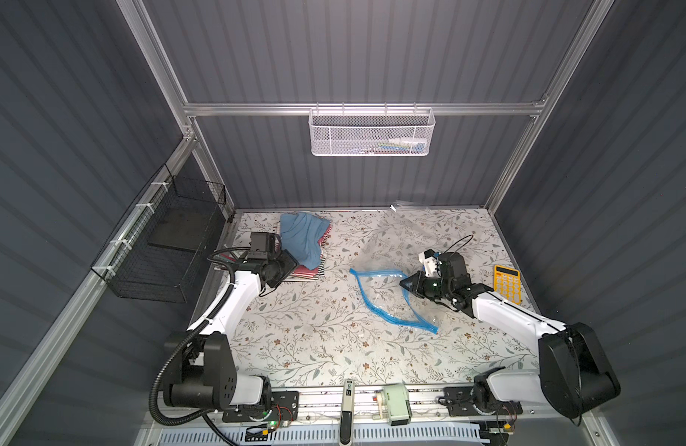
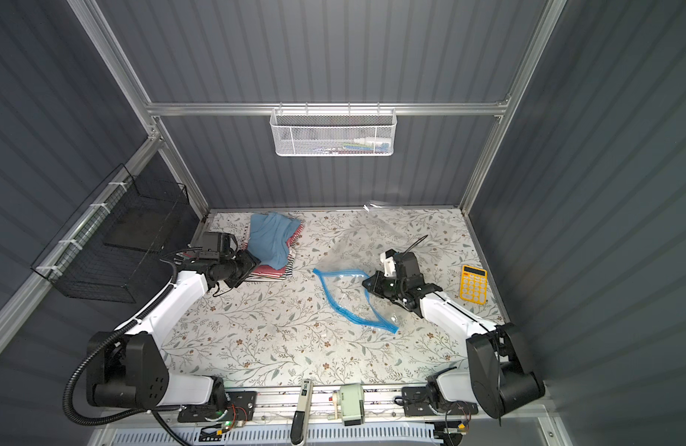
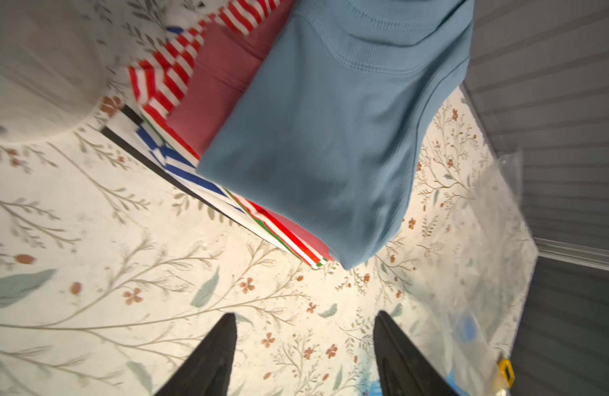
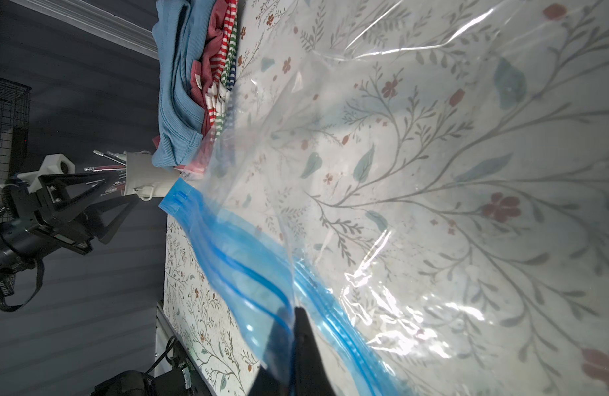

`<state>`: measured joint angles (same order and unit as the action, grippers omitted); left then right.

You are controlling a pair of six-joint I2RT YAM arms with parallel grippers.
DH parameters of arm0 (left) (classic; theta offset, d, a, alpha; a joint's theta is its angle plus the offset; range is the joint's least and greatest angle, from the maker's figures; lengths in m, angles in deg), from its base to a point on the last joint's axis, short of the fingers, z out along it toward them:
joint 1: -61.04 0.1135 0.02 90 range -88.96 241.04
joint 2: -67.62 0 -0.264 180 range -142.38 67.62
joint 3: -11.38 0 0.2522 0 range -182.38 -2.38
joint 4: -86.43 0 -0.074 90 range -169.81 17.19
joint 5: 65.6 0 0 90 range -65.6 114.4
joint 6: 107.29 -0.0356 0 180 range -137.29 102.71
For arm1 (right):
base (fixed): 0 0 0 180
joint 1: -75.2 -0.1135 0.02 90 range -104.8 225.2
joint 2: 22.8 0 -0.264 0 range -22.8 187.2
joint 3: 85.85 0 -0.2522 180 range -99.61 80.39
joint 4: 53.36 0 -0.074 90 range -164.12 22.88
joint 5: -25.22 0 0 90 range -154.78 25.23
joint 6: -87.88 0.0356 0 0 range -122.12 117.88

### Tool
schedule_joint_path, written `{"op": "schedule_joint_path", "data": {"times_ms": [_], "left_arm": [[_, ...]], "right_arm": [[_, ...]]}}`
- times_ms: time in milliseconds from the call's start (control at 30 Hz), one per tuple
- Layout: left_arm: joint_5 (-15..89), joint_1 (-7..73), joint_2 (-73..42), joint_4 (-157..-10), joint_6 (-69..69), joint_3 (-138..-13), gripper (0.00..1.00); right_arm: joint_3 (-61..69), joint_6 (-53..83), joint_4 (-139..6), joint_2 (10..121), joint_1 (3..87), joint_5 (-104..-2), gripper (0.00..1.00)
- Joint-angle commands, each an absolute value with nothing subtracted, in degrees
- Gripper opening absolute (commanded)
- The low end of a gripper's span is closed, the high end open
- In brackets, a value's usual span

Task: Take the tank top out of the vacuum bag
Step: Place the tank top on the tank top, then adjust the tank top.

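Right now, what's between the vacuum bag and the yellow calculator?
The right gripper, shut on the vacuum bag, and its wrist, then bare table; seen in both top views.

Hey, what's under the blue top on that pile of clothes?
A folded pink garment sits right beneath, then a red-striped piece and a blue-striped piece, all on the table. The blue top covers most of the pile, so only their edges show.

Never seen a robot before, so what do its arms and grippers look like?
The left arm and right arm have white shells and bulky black joints. A ribbed black hose loops beside the left one. The left gripper and right gripper have pointed black fingers.
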<state>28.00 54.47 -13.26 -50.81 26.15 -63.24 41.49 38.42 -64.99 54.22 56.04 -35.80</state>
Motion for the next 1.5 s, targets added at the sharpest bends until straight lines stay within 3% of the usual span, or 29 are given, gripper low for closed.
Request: {"op": "schedule_joint_path", "data": {"times_ms": [0,200,333,400,700,1467], "left_arm": [[18.57,54.61,-15.50,-44.16,17.40,-67.45,0.65],[17.59,55.41,-21.63,-49.96,16.51,-68.05,0.59],[20.52,57.27,-26.48,-52.51,16.00,-68.69,0.44],[20.63,57.45,-26.95,-53.75,15.90,-68.82,0.41],[19.50,58.44,-28.40,-55.29,15.98,-69.69,0.46],[24.42,59.45,-31.69,-58.78,17.59,-67.43,0.37]], "right_arm": [[41.29,38.75,-64.06,54.41,56.22,-34.75,0.00],[41.72,38.55,-65.28,52.84,56.22,-35.24,0.00],[41.79,37.63,-66.71,52.17,56.22,-35.94,0.00],[41.74,37.37,-67.19,51.87,56.28,-36.11,0.00],[41.53,37.85,-66.60,53.10,56.22,-35.42,0.00],[41.55,37.44,-68.16,52.11,56.22,-36.12,0.00]]}}
